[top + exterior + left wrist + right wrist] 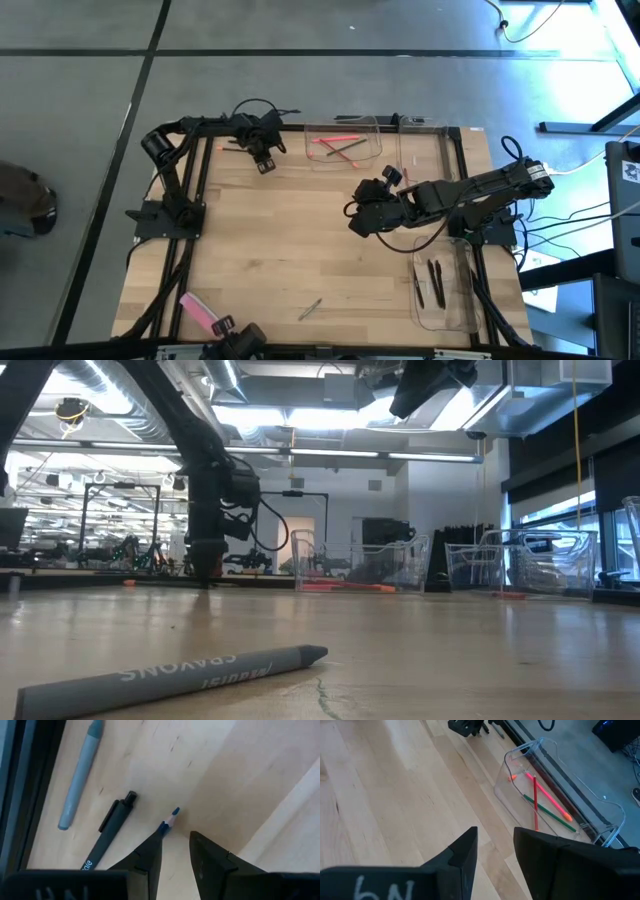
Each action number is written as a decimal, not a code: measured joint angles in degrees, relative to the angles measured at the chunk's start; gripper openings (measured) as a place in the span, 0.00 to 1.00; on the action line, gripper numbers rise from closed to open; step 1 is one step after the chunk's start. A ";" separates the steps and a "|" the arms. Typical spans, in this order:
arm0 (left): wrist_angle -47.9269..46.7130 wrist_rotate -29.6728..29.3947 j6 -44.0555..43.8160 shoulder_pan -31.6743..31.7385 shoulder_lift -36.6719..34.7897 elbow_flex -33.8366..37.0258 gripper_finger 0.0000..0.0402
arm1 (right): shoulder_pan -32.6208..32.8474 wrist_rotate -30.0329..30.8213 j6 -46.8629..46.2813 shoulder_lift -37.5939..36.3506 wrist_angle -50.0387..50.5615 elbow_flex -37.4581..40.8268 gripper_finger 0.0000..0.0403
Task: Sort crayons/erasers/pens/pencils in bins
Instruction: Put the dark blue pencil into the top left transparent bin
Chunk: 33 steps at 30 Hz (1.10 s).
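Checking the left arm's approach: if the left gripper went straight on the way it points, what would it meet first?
Probably the blue-tipped pencil: it lies on the table right at the open left gripper. The black pen lies just beside that line. Height above the wood is unclear.

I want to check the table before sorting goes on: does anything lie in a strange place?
Yes. The pink eraser lies at the table's near left corner, over the black frame bar.

The left hand [265,165] hangs low at the far-left corner, fingers parted. The right hand [358,222] hovers mid-desk, fingers parted and empty.
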<state>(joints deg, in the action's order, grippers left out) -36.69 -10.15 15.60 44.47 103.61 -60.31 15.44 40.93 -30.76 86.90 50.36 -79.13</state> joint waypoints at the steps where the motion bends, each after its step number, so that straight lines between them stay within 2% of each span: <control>1: -0.07 0.02 0.00 0.00 -0.04 0.00 0.23 | 0.00 0.00 0.00 0.00 0.01 0.00 0.32; 5: -0.45 0.26 0.11 -0.18 -0.06 -0.03 0.23 | 0.00 0.02 0.00 -0.01 0.01 0.00 0.32; 9: -5.02 1.09 0.02 -0.28 0.16 -1.59 0.23 | -0.33 0.00 0.00 -0.01 -0.01 0.00 0.32; 33: -3.49 2.38 0.04 1.01 0.02 -0.51 0.23 | -2.54 -0.49 1.46 0.01 0.00 0.01 0.32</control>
<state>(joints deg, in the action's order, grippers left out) -40.18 -7.77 15.64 45.47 103.63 -60.82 12.91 40.44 -29.30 86.91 50.36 -79.13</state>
